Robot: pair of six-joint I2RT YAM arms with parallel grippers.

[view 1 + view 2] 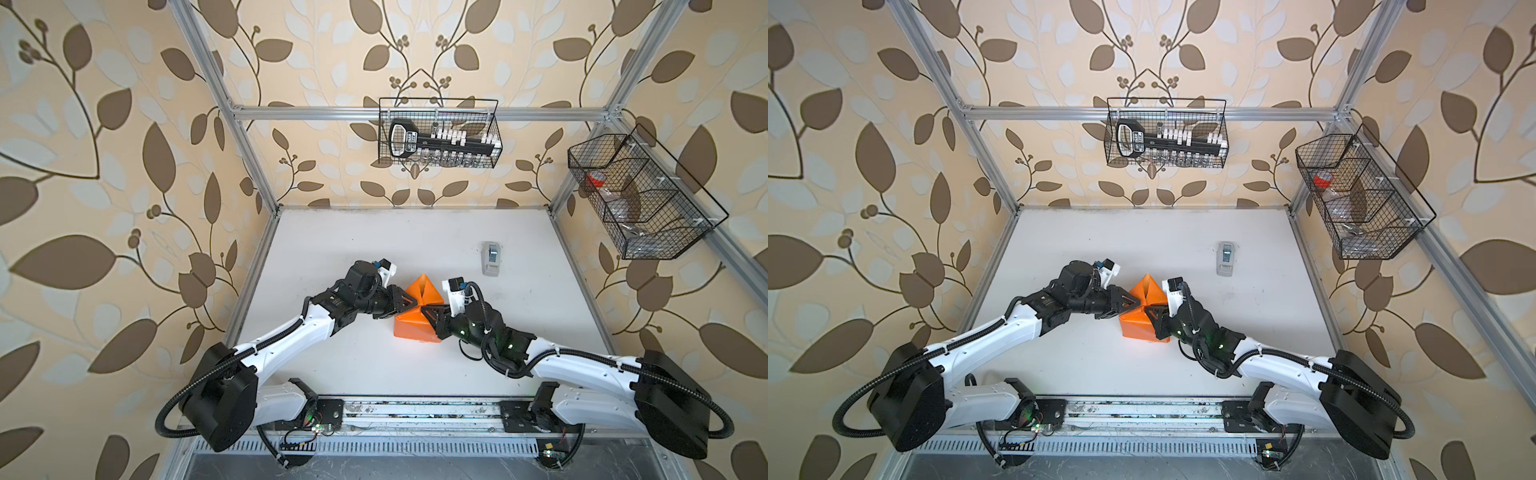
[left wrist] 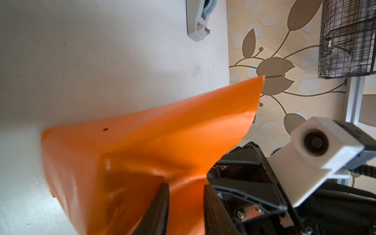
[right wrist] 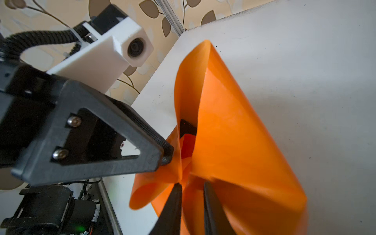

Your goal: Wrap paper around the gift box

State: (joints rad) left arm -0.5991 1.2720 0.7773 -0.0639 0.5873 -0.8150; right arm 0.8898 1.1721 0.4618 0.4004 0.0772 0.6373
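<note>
The left tool stands narrowly parted astride a flap of the orange paper. The right tool straddles another fold; grip cannot be told.

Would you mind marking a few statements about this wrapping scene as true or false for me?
1. The paper lies flat and unfolded on the table. False: it is folded up into a peaked bundle.
2. The left gripper and the right gripper both have their tips at the paper. True.
3. The tape dispenser is held by the right gripper. False: it lies on the table, apart from both grippers.
4. The wire basket hanging behind the table holds a black-and-white tool. True.
</note>
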